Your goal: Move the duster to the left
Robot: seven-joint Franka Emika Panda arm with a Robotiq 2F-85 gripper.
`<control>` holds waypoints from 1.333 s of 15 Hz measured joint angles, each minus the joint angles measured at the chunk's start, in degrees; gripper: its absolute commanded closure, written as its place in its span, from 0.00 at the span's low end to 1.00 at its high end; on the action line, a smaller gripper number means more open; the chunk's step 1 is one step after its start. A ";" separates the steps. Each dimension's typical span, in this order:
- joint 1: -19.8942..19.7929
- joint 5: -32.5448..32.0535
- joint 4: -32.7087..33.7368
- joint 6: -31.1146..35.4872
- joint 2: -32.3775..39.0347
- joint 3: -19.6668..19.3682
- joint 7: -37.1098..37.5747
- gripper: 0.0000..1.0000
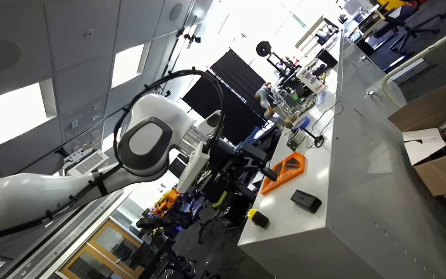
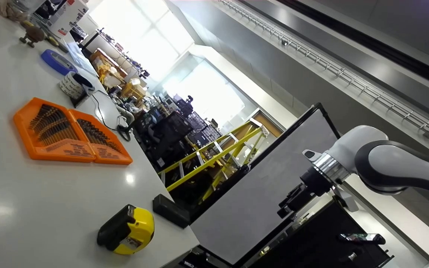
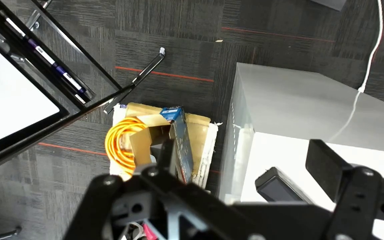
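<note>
The duster (image 1: 306, 201) lies flat on the white table (image 2: 50, 193), just beside an edge and near a corner, apart from the other things in both exterior views. Placed so, it probably leaves room for a grasp from either side. It is a plain black oblong block with straight sides; the wrist view shows a greyer face within a darker border, partly hidden behind the pincer (image 3: 243, 155). The pincer's jaws are spread wide with nothing between them, raised above the block, presumably so that they can come down across its narrow width. Near the duster, but not touching it, sits a yellow-and-black tape measure (image 2: 127, 229); farther along, an orange drill-bit case (image 2: 73, 137) lies unfolded, showing its bits. Both seem incidental to this job. The move looks not yet begun, and the tilted views do not settle which way counts as left.
</note>
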 measured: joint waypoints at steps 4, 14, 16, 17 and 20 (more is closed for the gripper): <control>0.20 4.74 -0.21 8.52 2.31 -0.03 -6.88 0.00; 3.03 18.04 6.89 10.38 18.39 2.34 -38.93 0.00; 3.03 17.89 8.72 10.60 21.13 4.19 -41.39 0.00; 3.03 17.45 9.39 11.43 22.34 5.09 -41.95 0.00; 3.05 14.85 10.78 16.71 25.90 7.35 -41.91 0.00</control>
